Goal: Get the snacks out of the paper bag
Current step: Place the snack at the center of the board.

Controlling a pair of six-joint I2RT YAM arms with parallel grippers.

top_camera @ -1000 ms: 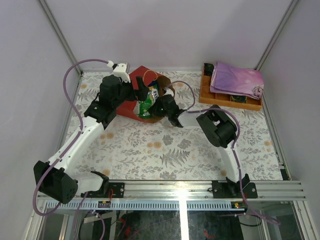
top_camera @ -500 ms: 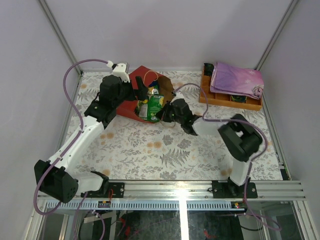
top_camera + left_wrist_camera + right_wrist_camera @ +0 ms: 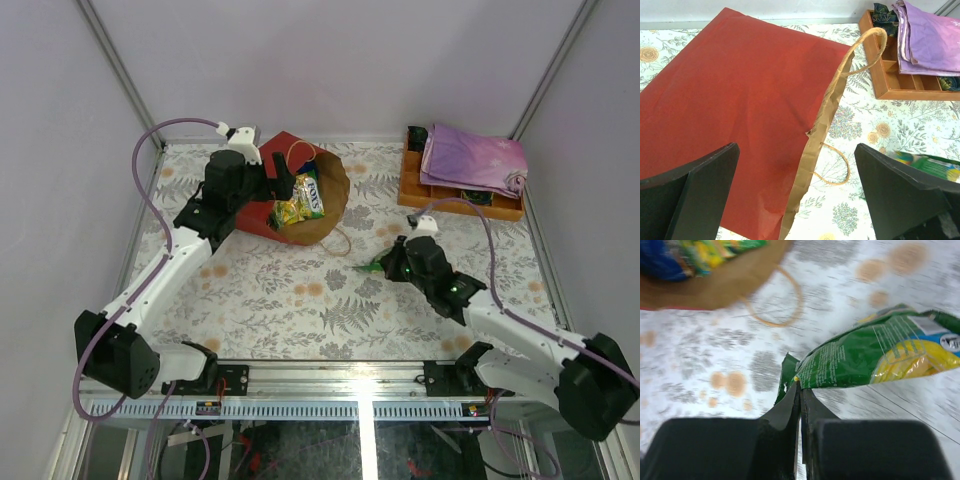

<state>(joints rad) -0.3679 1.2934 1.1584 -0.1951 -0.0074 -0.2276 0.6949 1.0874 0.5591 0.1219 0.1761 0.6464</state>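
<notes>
The right gripper (image 3: 801, 390) has its jaws squeezed tight on one thin corner of a green snack packet (image 3: 865, 362). The packet is out of the paper bag (image 3: 318, 222) and sits low over the flowery worktop (image 3: 300, 300), between the bag and the robot. I cannot tell if it touches the worktop yet.

The left gripper (image 3: 796, 150) is by the bag's open end, with its jaws spread wide and nothing in them.

More snacks (image 3: 303, 200) show inside the bag's mouth, so I think the job is only partly done.

The pinch is small, so the packet could slip or swing. It is best to go slow, bring the packet down until it lies flat, and only then let go. A spot well away from the bag's mouth and its string handle (image 3: 775, 300) leaves room for the next reach.
</notes>
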